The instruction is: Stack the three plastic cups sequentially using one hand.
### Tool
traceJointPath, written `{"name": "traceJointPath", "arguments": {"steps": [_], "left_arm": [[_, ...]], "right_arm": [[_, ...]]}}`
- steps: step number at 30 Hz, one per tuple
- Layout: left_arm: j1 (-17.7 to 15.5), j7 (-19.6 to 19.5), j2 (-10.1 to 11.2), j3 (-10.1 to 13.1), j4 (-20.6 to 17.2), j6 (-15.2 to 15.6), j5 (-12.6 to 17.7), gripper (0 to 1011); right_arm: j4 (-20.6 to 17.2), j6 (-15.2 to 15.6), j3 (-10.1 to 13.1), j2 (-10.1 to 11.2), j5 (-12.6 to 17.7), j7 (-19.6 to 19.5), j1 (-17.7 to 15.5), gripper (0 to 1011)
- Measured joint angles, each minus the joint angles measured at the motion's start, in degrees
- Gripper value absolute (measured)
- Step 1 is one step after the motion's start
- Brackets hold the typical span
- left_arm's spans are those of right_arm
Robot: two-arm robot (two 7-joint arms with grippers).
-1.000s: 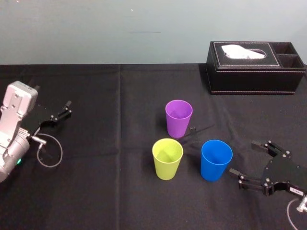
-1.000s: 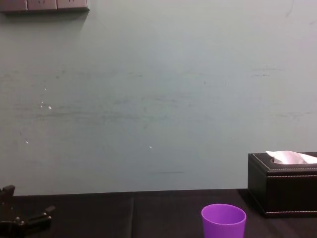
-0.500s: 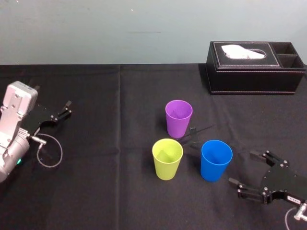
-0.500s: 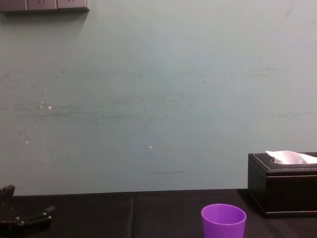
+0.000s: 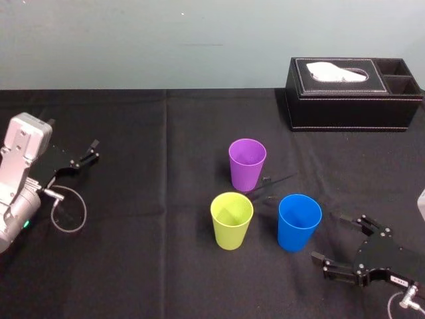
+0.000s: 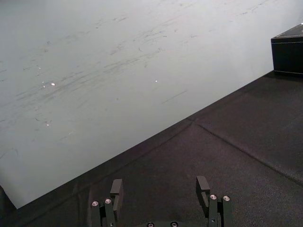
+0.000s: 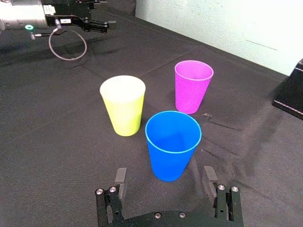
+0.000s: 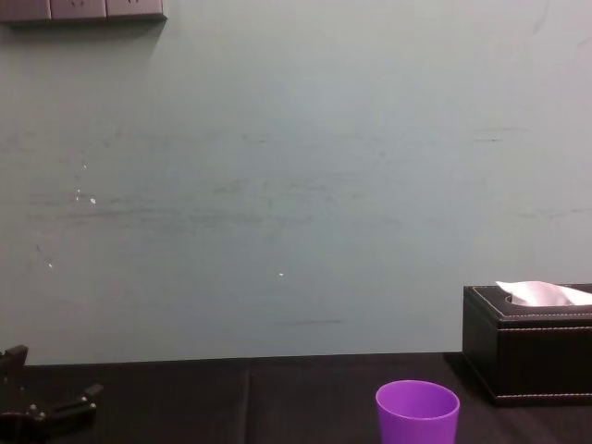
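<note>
Three cups stand upright and apart on the black table: a purple cup (image 5: 247, 163) farthest back, a yellow-green cup (image 5: 232, 220) at front left, and a blue cup (image 5: 299, 222) at front right. My right gripper (image 5: 330, 237) sits low just right of and nearer than the blue cup, open, holding nothing. In the right wrist view the blue cup (image 7: 172, 144) stands just ahead of the right gripper (image 7: 164, 174), beyond its spread fingers, with the yellow-green cup (image 7: 122, 105) and purple cup (image 7: 193, 86) behind. The left gripper (image 5: 73, 133) rests open at the far left.
A black leather tissue box (image 5: 354, 93) stands at the back right near the wall. A grey cable loop (image 5: 70, 212) hangs by the left arm. The black cloth (image 5: 133, 266) lies bare between the cups and the left arm.
My right gripper has moved down toward the table, staying open beside the blue cup. The cups and the left arm have not moved.
</note>
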Motion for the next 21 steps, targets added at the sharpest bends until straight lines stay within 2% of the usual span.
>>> {"name": "traceJointPath", "arguments": {"steps": [7,21], "left_arm": [[0.0,0.0,0.0,0.0,0.0,0.0,0.0,1011],[0.0,0.0,0.0,0.0,0.0,0.0,0.0,1011]], "right_arm": [[1.4,-0.4,-2.2,-0.9,-0.7,0.2,1.7,1003],[3.4,-0.8,-4.4,-1.9,-0.6,0.7,4.4,1003]]}}
